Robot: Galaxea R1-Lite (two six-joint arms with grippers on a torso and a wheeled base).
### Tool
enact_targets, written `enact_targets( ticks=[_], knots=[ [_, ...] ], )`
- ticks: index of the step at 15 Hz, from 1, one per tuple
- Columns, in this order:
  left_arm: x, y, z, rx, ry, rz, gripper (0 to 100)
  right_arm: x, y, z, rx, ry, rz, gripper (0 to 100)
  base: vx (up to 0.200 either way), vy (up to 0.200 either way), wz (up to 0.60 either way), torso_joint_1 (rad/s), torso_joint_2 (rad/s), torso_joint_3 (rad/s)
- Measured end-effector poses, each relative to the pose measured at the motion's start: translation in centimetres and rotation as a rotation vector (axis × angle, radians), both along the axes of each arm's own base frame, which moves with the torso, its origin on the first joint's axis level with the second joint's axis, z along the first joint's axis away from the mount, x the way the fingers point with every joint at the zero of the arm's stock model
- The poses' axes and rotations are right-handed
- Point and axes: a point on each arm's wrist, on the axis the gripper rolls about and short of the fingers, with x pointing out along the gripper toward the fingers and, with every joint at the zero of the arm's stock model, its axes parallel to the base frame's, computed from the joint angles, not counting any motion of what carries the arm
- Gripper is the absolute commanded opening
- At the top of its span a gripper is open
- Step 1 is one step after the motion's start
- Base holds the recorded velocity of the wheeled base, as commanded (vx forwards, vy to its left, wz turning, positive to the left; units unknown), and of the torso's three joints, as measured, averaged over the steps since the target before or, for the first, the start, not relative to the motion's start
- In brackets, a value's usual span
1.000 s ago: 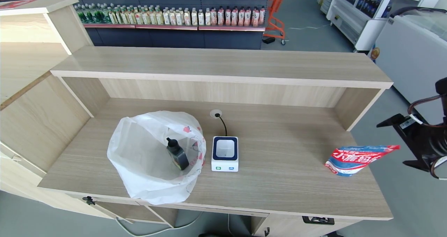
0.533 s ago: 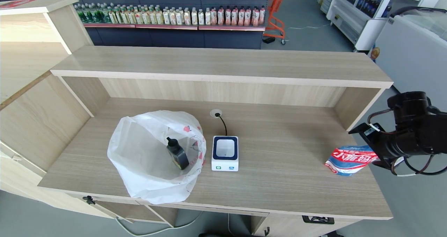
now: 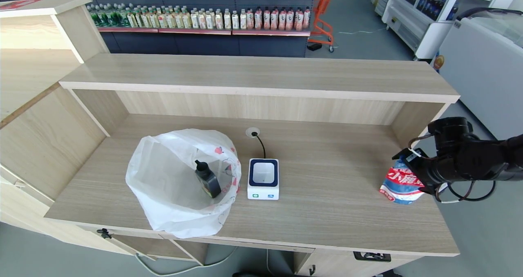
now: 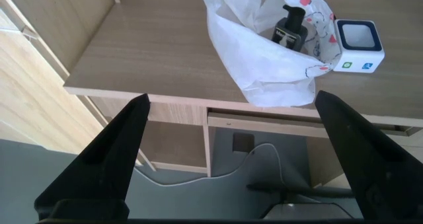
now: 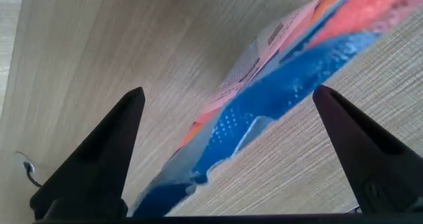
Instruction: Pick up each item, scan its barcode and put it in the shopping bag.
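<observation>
Nearest to the robot, the left gripper (image 4: 231, 97) is hanging above and in front of the near edge of the pale wood-grain checkout counter (image 3: 327, 211). Its two black fingers are spreading wide apart and gripping nothing. On the counter top, with the white, navy-framed square barcode scanner (image 3: 263, 179) as the centre of the dial, a crumpled white plastic shopping bag with red print (image 3: 163, 195) is sitting at 9 o'clock, just beside the scanner, its mouth gaping upward. Inside it a dark bottle with a black cap (image 3: 207, 180) is leaning against the side nearest the scanner. At 3 o'clock, well apart from the scanner and close to the counter's right end, a red, white and blue snack pouch (image 3: 398, 183) is resting on the wood. The right gripper (image 5: 228, 90) is reaching in over it from the right. In the right wrist view its black fingers are standing released, one on either side of the pouch, and are not pressing on it. From the scanner a black cable (image 3: 260, 144) is running toward 12 o'clock into a round grommet (image 3: 252, 132) in the counter. Beyond that a raised wooden ledge (image 3: 253, 74) is crossing the counter's back. Farther off, at 12 o'clock, a shop shelf of drink bottles (image 3: 196, 19) is lining the wall. An orange metal frame (image 3: 322, 19) is standing at 1 o'clock and white freezer cabinets (image 3: 478, 52) at 2 o'clock.
</observation>
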Motion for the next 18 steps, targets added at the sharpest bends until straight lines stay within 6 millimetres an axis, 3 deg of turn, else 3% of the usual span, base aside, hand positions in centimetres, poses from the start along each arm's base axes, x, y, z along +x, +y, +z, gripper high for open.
enact_targets(
  ticks=[8,11,13,15,18],
  knots=[
    [0.0,0.0,0.0,0.000,0.000,0.000,100,0.6,-0.1,-2.0,-0.116,0.062,0.097,0,0.000,0.000,0.00,0.000,0.00,0.000],
    [0.0,0.0,0.0,0.000,0.000,0.000,100,0.2,0.1,0.4,-0.161,-0.027,0.184,0,0.000,0.000,0.00,0.000,0.00,0.000],
    [0.0,0.0,0.0,0.000,0.000,0.001,100,-1.4,0.7,3.0,-0.138,-0.117,0.341,0,0.000,0.000,0.00,0.000,0.00,0.000],
    [0.0,0.0,0.0,0.000,0.000,0.000,100,-4.7,1.8,5.3,-0.075,-0.229,0.636,0,0.000,0.000,0.00,0.000,0.00,0.000],
    [0.0,0.0,0.0,0.000,0.000,0.000,100,-11.2,3.0,5.2,-0.073,-0.411,1.166,0,0.000,0.000,0.00,0.000,0.00,0.000]
  ],
)
